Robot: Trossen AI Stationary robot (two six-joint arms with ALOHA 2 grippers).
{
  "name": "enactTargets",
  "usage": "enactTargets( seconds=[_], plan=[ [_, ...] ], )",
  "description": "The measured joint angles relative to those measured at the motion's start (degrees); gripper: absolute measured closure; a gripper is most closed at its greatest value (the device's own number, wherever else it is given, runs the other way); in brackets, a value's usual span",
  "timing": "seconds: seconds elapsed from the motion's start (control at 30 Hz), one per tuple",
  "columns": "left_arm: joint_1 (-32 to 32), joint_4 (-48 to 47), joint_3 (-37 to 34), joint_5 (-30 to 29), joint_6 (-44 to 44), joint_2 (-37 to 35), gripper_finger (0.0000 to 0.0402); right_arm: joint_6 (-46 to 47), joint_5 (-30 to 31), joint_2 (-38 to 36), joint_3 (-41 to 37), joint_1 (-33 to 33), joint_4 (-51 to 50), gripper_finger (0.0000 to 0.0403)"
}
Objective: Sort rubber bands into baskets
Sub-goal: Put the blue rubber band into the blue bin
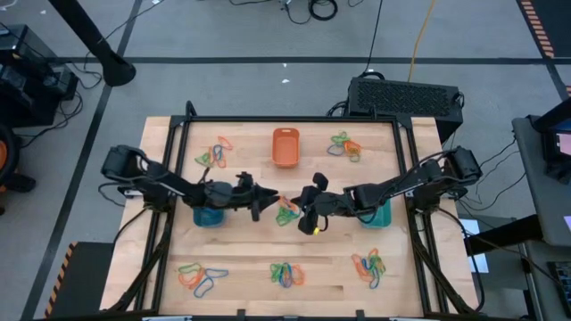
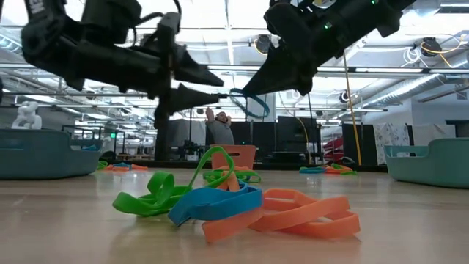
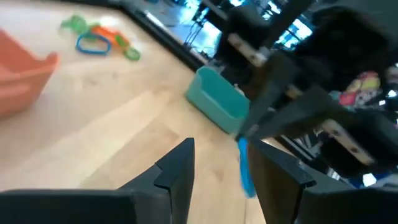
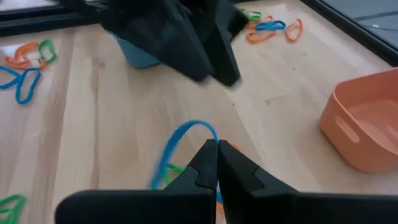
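At the right gripper (image 4: 216, 163) the fingers are pressed together on a blue rubber band (image 4: 180, 146), which hangs as a loop beyond the tips and is held clear of the table (image 1: 241, 259). Just past that loop, the left gripper (image 3: 217, 168) is seen facing it with its fingers apart; in the left wrist view the blue band stands in the gap between those fingers, though contact cannot be made out. The two grippers are thus met nearly tip to tip above the middle of the table, and a hand-over of the band is judged to be in hand.

A slip is the main risk: if the right grip is let go before the left fingers have closed on the thin loop, the band would be dropped onto the mixed pile (image 2: 234, 205) of green, blue and orange bands lying directly below the grippers. A stretched band could also snap away if both grippers pull at once.

Outward from the right gripper, the teal-green basket (image 1: 376, 214) lies close behind it under its own arm. The blue basket (image 1: 207, 217) lies beyond the left gripper, under the left arm, and is judged the likely goal for this band. The orange basket (image 1: 285, 147) stands off to one side of both grippers, toward the far edge. Other small heaps of bands are scattered near the corners, well apart from either gripper.
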Motion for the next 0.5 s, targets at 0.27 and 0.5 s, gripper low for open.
enactTargets(
  seconds=[0.27, 0.5],
  plan=[
    [0.8, 5.4, 4.7, 5.5, -5.1, 7.4, 0.0254, 0.0, 0.0, 0.0, 0.0, 0.0, -0.3, 0.0402],
    [0.9, 5.4, 6.0, 8.0, -6.0, 9.6, 0.0254, 0.0, 0.0, 0.0, 0.0, 0.0, -0.8, 0.0402]
  ],
)
